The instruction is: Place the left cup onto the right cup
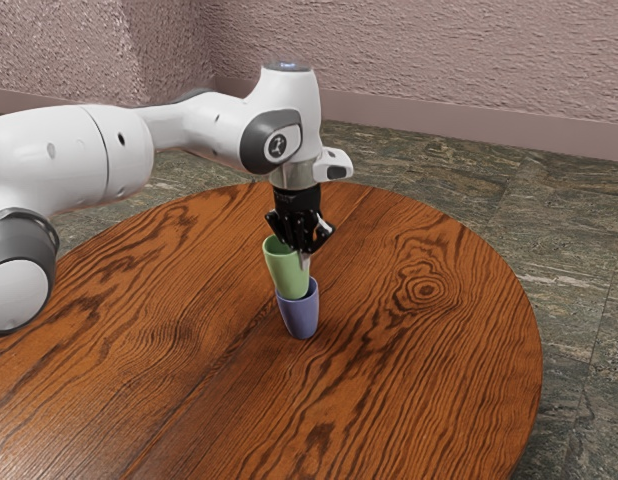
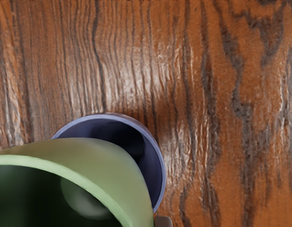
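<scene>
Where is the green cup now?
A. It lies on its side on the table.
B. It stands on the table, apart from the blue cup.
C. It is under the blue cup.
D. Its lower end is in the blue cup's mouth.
D: the green cup leans with its base inside the blue cup, the tool gripping its rim.

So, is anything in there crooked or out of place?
Yes: the green cup is askew. Its lower end dips into the purple cup, but it leans toward the exterior view's left instead of sitting upright, with the jaws pinching its rim. Nothing looks spilled or broken.
</scene>
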Robot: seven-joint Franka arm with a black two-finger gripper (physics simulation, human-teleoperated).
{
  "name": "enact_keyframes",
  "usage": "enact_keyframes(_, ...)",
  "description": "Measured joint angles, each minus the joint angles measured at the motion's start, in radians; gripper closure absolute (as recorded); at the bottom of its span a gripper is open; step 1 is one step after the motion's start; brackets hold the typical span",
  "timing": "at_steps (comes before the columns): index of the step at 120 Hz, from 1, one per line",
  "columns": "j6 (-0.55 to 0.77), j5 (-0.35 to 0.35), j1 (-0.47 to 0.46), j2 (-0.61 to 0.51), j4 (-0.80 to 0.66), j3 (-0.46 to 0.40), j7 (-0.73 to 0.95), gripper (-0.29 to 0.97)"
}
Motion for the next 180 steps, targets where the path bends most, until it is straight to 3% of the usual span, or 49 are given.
enact_keyframes(104,0.072,0.0,-0.002,0.012,-0.043,0.0,-0.013,0.79)
enact_keyframes(126,0.075,-0.004,-0.003,0.012,-0.044,0.0,-0.018,0.41)
enact_keyframes(138,0.076,-0.004,-0.003,0.012,-0.044,0.0,-0.021,0.26)
enact_keyframes(156,0.076,-0.005,-0.003,0.011,-0.044,0.0,-0.025,0.14)
enact_keyframes(180,0.072,0.005,-0.003,-0.017,-0.037,0.0,-0.029,0.06)
